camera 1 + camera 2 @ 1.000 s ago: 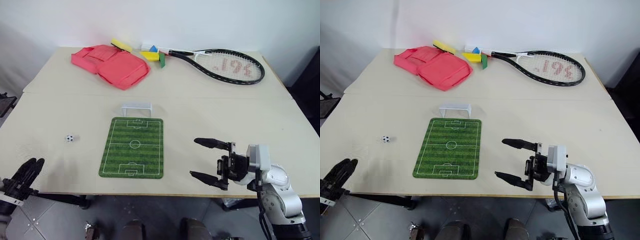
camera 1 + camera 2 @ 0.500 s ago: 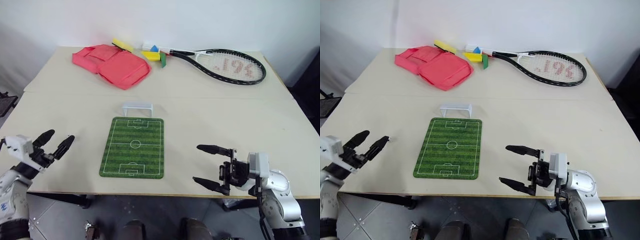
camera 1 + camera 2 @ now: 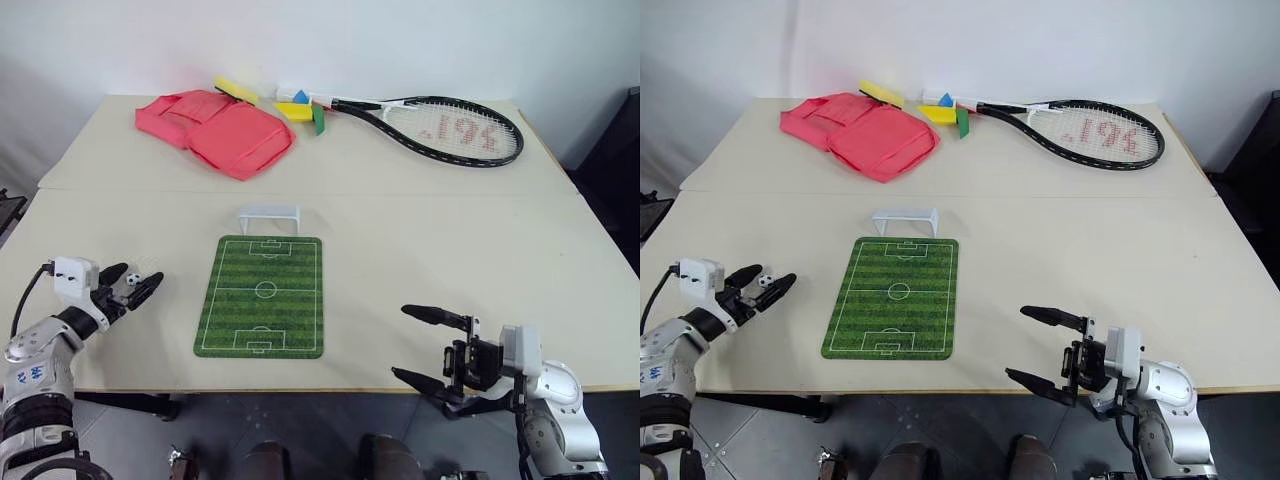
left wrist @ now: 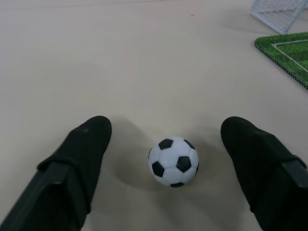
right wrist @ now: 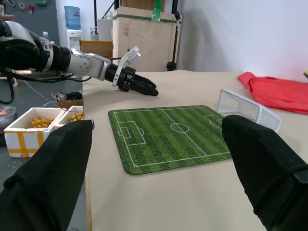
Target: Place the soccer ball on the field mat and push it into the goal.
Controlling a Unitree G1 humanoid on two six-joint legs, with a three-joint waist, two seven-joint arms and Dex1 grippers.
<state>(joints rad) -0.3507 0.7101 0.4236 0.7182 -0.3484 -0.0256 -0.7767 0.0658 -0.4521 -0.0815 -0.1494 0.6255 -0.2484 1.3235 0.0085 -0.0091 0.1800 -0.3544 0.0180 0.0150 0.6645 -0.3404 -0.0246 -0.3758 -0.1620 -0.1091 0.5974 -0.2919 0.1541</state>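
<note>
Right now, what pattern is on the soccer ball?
White with black patches on the soccer ball; clearest in the left wrist view.

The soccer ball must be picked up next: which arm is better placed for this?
Left. The left gripper is open with the soccer ball between its fingers. The right gripper hangs open beyond the field mat, far from it.

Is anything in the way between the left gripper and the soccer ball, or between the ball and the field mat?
Nothing visible. The soccer ball sits on bare table between the open fingers of the left gripper, touching neither. The stretch of table from the ball to the field mat is bare too.
</note>
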